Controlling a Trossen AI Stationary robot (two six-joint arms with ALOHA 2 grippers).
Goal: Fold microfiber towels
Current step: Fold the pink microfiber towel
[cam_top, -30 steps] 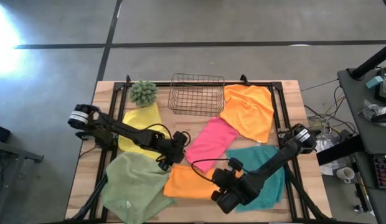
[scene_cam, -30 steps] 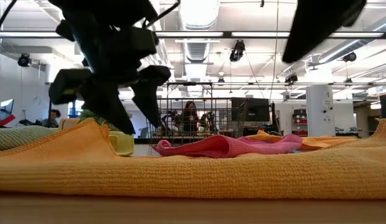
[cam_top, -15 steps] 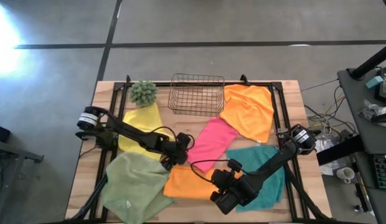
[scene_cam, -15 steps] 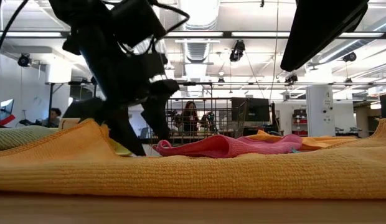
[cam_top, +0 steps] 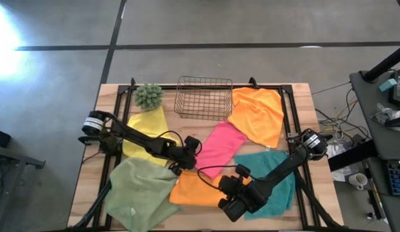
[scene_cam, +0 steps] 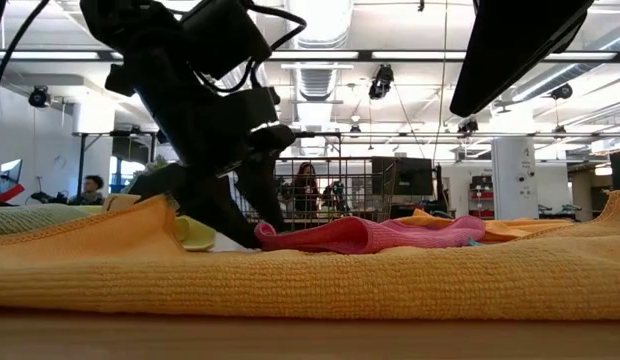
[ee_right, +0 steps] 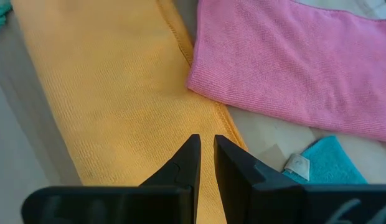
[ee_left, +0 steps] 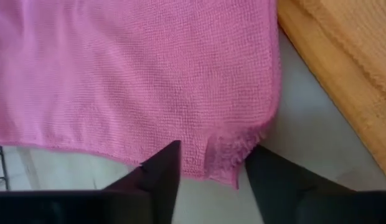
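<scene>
The pink towel point(ee_left: 137, 74) lies mid-table between the orange ones; your left gripper point(ee_left: 208, 165) straddles its near corner, jaws half-wide. Close fully on that corner before lifting. The right gripper point(ee_right: 206, 163) hovers nearly shut, empty.

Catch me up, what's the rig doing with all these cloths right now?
It's at the towel-folding job, nothing folded yet. The left gripper is down at the corner of the pink towel mid-table, fingers straddling its edge, not yet clamped. The right gripper hovers over the orange towel at the front, holding nothing. The other towels lie spread around the wire basket.
</scene>
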